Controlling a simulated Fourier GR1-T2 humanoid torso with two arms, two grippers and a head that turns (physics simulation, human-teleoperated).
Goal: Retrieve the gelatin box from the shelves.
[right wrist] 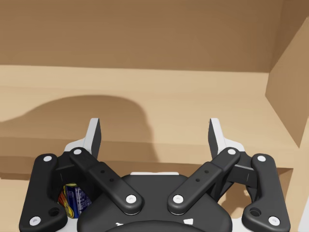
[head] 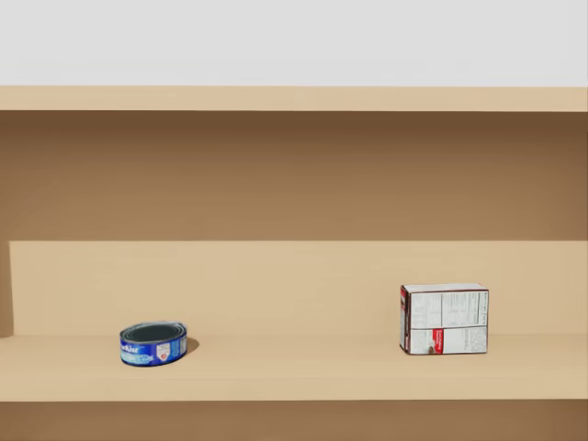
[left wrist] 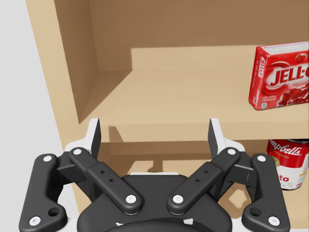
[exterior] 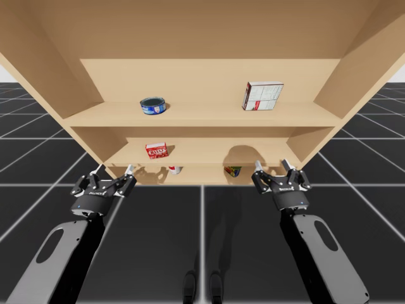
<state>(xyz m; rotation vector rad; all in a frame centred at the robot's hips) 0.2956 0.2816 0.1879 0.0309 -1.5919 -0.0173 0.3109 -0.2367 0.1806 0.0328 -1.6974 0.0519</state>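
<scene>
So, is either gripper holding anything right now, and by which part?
Nothing is held. My left gripper and right gripper are both open and empty; the red gelatin box stands untouched ahead of my left gripper.

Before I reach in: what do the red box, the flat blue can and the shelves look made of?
Red box: probably cardboard, printed, slight sheen; flat faces and crisp edges.
Flat blue can: likely metal with a printed wrap; round wall, raised rim.
Shelves: wood-like board, matte tan, no visible grain, so uncertain.
</scene>
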